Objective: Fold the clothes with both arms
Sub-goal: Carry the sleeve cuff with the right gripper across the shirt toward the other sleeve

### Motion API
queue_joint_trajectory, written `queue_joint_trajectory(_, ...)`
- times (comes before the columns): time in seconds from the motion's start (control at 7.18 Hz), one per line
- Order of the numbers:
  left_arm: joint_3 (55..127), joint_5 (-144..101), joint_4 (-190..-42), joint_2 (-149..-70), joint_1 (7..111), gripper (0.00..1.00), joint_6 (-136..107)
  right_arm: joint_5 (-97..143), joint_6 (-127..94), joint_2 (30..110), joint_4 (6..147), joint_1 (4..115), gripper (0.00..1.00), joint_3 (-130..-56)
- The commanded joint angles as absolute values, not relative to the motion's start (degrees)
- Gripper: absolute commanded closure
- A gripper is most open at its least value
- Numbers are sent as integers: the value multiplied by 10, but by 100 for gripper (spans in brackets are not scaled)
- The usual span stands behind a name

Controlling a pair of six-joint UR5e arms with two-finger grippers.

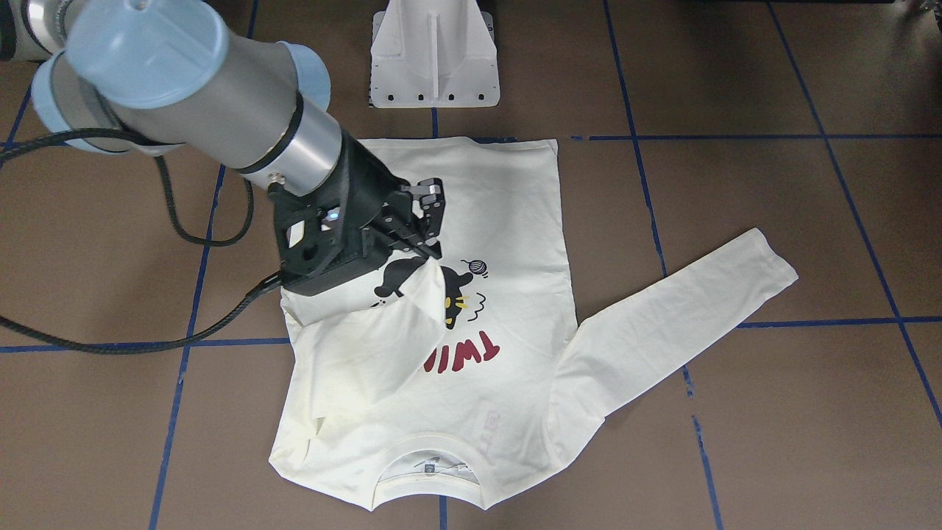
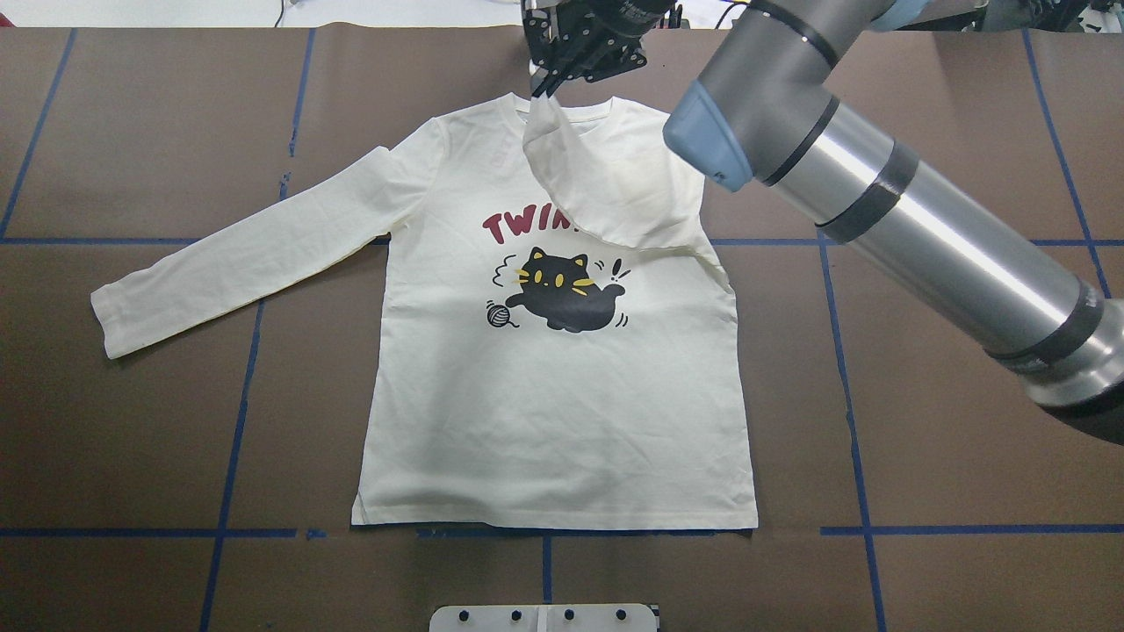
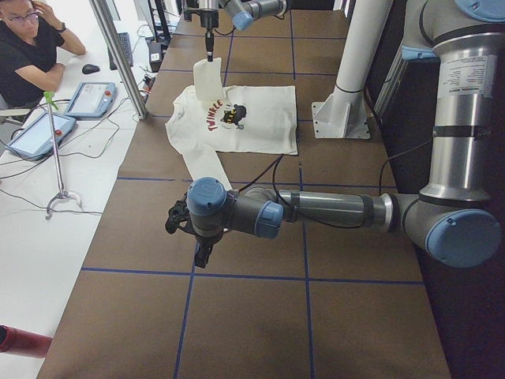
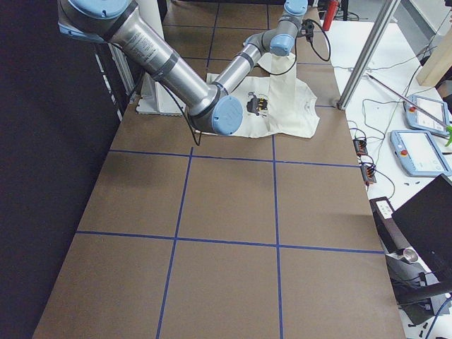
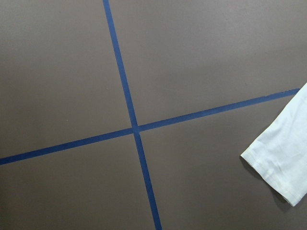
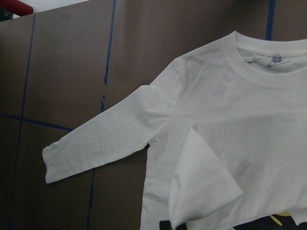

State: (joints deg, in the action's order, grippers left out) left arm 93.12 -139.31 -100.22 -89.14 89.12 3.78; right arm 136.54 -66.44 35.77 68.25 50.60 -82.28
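Observation:
The cream-white T-shirt point(image 2: 562, 421) lies flat, print side up, with the black cat and red lettering showing point(image 1: 508, 221). My right gripper point(image 1: 430, 250) is shut on the cuff of one sleeve point(image 1: 368, 338). It holds that sleeve lifted and drawn across the chest, over part of the lettering point(image 2: 597, 184). The cuff hangs in the right wrist view point(image 6: 206, 191). The other sleeve point(image 2: 246, 254) lies stretched out on the table. My left gripper point(image 3: 189, 229) hovers over bare table beyond that sleeve's cuff point(image 5: 283, 158). I cannot tell whether it is open or shut.
The white pedestal base point(image 1: 434, 59) stands just past the shirt's hem. Blue tape lines point(image 2: 237, 439) cross the brown table. A seated operator point(image 3: 31, 47) and tablets point(image 3: 91, 99) are at a side desk beyond a metal post point(image 3: 118, 55).

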Motion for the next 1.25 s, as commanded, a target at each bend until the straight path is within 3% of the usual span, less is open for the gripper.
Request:
queue_joint_trajectory(0.0,930,-1393,-1002,-891,891,0,38,1253,-682,357,664,427,100,-822)
queue_joint_trajectory(0.28,931,-1393,-1002,-891,891,0,38,1208,-682,332,658,402,100,-777)
queue_joint_trajectory(0.42,930,-1393,-1002,-891,891,0,38,1153,-682,286,652,366,100,-713)
queue_joint_trajectory(0.56,929,-1393,-1002,-893,891,0,38,1082,-682,265,623,313,82,-668)
queue_joint_trajectory(0.7,929,-1392,-1003,-893,891,0,38,1027,-681,265,601,273,11,-661)
queue_joint_trajectory(0.84,929,-1392,-1002,-893,891,0,38,1017,-679,261,601,257,0,-660)
queue_joint_trajectory(1.11,931,-1392,-1002,-894,891,0,36,991,-685,262,606,251,0,-658)
